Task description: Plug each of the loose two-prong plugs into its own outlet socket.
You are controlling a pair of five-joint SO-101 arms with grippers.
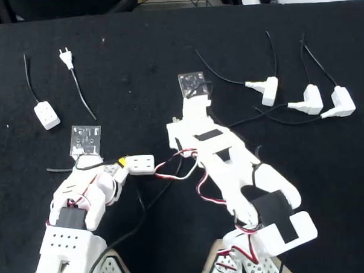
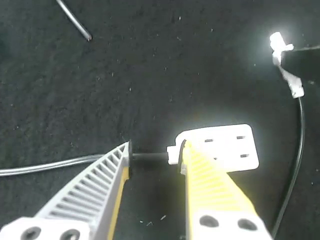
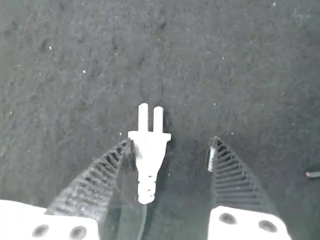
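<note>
— How does the table stand?

— Black cloth table point(image 1: 165, 34), with cords all over it. Towards its right edge lie three white pairs point(image 1: 310, 99), cords trailing. I take them for plugs already seated in sockets, but from overhead I can't see the prongs, so call that likely. By my count, two pairs are left to do.

— Which one are you on?

— The two-prong plug point(image 3: 148, 150). It lies flat on the cloth, prongs pointing away from my wrist, between the fingers of my right gripper point(image 3: 170, 142). Its body touches one finger and the other finger stands well apart from it. The jaws are spread and nothing is gripped yet.

— And its socket?

— The centre socket point(image 2: 220, 147) lies slots-up just beside my left gripper point(image 2: 155, 147). That gripper is spread too, straddling the socket's cord point(image 2: 50, 165) right where it leaves the housing. Its yellow finger point(image 2: 210, 190) touches the socket's end, but nothing is clamped.

— The rest?

— At the far left of the table a second plug point(image 1: 65, 56) lies loose. Near it, but apart, is an empty socket point(image 1: 46, 114). No arm is touching either.
</note>
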